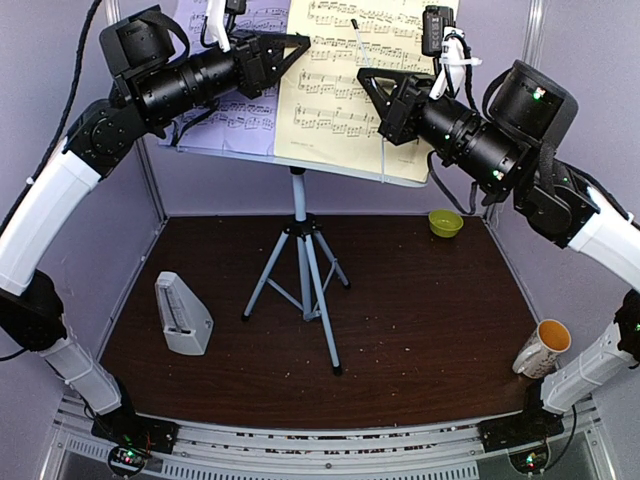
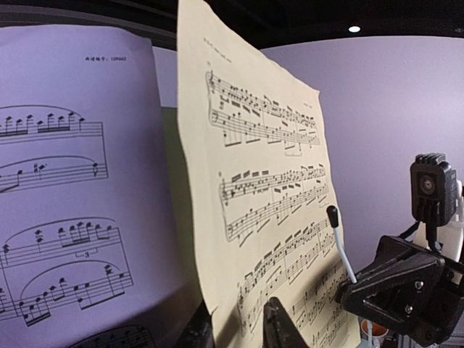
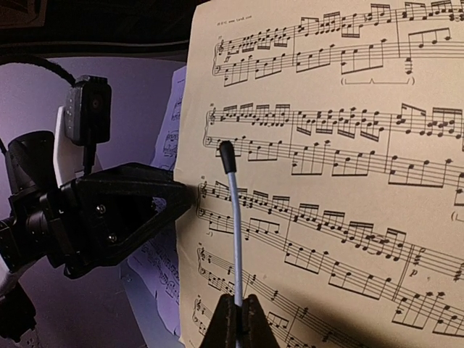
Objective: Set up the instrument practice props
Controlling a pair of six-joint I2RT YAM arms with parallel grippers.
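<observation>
top external, nearest first: two arm bases bolted at the near rim of the brown desk (image 1: 420, 330), both arms arching up and over toward the far side. just past the right base, a mug (image 1: 541, 347) with orange inside, hard by the right edge. on the left, upright and well apart from everything else, the grey pyramid metronome (image 1: 183, 318). mid-desk, the silver tripod (image 1: 303, 275), legs splayed wide for balance, room on either side. beyond, near the back wall, a small green bowl (image 1: 445, 222). highest and farthest, propped on the stand: lilac page (image 1: 248, 125) left, pale yellow page (image 1: 335, 100) right, overlapping at the seam. left gripper (image 2: 235, 326) released, fingers apart astride the yellow page's left edge, probably steadying rather than pinching. right gripper (image 3: 237, 312) clenched on the thin retaining wire (image 3: 235, 217), black tip up, in front of the yellow page, likely to pin the sheet flat; touching the paper or not, cannot tell. little slack up there: grippers near each other, purple walls close behind. calls for small, slow moves with the wire, to avoid creasing paper or tipping the stand.
</observation>
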